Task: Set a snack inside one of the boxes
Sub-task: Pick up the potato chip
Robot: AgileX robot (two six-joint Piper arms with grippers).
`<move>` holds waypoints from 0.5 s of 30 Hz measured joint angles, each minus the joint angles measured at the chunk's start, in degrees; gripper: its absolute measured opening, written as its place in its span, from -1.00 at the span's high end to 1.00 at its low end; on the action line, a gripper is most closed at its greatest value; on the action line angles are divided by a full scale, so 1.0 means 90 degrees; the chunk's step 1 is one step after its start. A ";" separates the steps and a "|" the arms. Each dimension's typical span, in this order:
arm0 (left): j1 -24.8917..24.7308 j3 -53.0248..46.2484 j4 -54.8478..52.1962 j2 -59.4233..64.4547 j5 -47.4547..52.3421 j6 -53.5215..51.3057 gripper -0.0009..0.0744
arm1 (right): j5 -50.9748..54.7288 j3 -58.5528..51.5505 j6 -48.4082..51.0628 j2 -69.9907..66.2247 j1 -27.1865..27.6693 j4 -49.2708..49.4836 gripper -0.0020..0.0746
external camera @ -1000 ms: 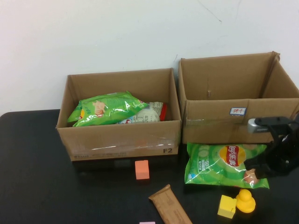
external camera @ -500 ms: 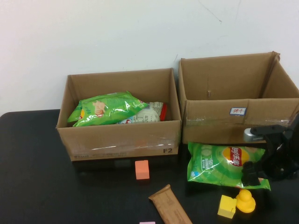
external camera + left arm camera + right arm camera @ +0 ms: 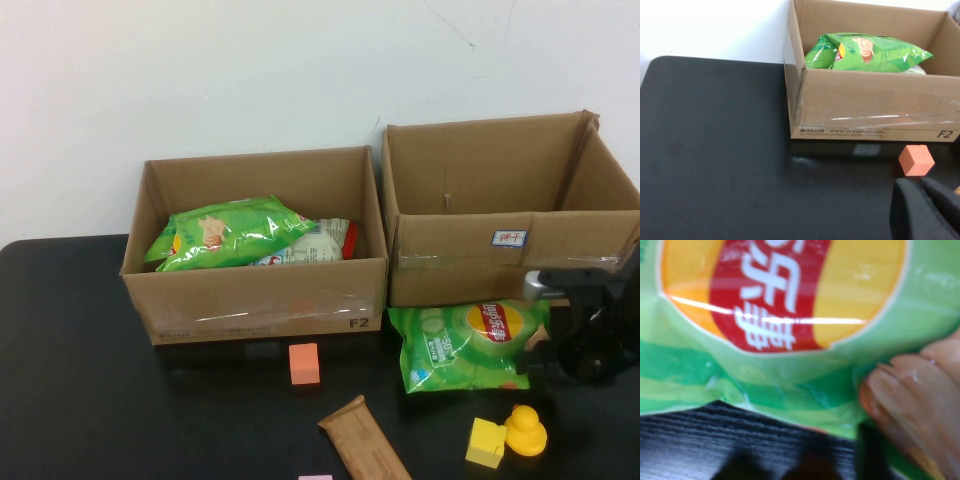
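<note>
At the near edge of the black table (image 3: 90,400) we are seeing a pink piece cut off by the frame, a brown wrapped bar (image 3: 362,441) partly cropped, a yellow block (image 3: 486,442) and a yellow duck (image 3: 526,431). Just beyond the duck, our right gripper (image 3: 545,352) is reaching in low from the right and closing on the right edge of the green chip bag (image 3: 462,344); its fingers are largely hidden behind the dark wrist. The bag is lying on the table, touching the front wall of the right box (image 3: 500,250). Our left gripper (image 3: 927,210) is showing only in its wrist view, hovering above the table near the orange cube (image 3: 304,363), fingers pressed together. Farther back, the left box (image 3: 255,295) is holding another green bag (image 3: 225,232), half covering a pale packet.
</note>
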State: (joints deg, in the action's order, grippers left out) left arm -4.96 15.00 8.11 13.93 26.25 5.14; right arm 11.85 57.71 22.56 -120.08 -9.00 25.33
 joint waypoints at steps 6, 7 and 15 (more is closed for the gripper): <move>0.0000 0.0000 0.0000 0.0000 0.0000 0.0000 0.98 | 0.0054 0.0000 0.0000 0.0000 -0.0014 0.0157 0.76; 0.0000 0.0000 0.0000 0.0000 0.0000 0.0000 0.98 | 0.0100 0.0000 0.0000 0.0000 -0.0014 0.0168 0.82; 0.0000 0.0000 0.0000 0.0000 0.0000 0.0000 0.98 | 0.0750 0.0000 0.0000 0.0000 -0.0014 0.0052 0.92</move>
State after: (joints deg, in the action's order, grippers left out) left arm -4.96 15.00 8.11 13.93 26.25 5.14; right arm 18.61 57.71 22.56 -120.08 -9.12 25.80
